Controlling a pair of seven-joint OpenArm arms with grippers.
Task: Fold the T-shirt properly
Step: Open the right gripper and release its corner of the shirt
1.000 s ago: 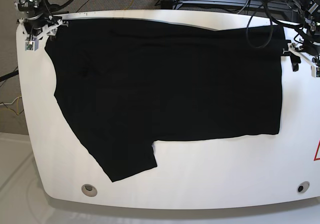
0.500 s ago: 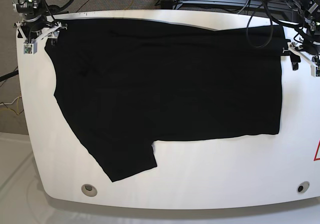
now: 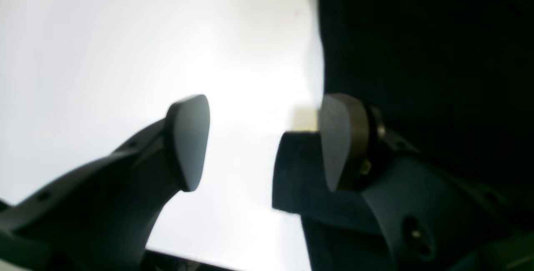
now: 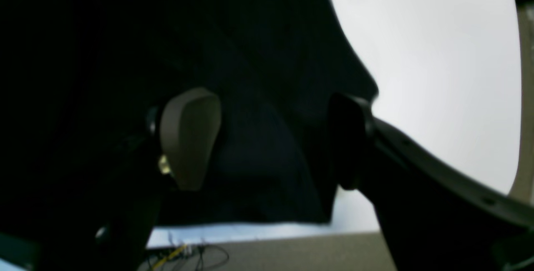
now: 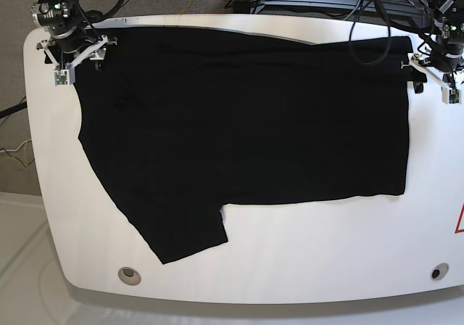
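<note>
The near part of the table (image 5: 290,267) is bare white, and the first cloth met from that edge is a sleeve of the T-shirt (image 5: 239,122), which juts toward the near left corner. Beyond it the black body spreads flat across most of the tabletop, its straight hem side on the base view's right and its far edge running along the back of the table.

At the far corners the arms are moving. The right gripper (image 5: 78,47), at the base view's far left, has its jaws spread apart; its wrist view shows one pad over the cloth and the other at the cloth's curved border, with nothing pinched between them. The left gripper (image 5: 433,65), at the far right, is spread too, one pad over bare table and the other at the straight cloth edge, holding nothing.

The risks, as I judge them: if either gripper closes while straddling the border like this, it may catch only a sliver of fabric, or a single layer, and the corner could slip out during the lift. Uneven grasps at the two corners would skew the fold. The protruding sleeve may drag or bunch beneath the body once the far edge is carried forward
</note>
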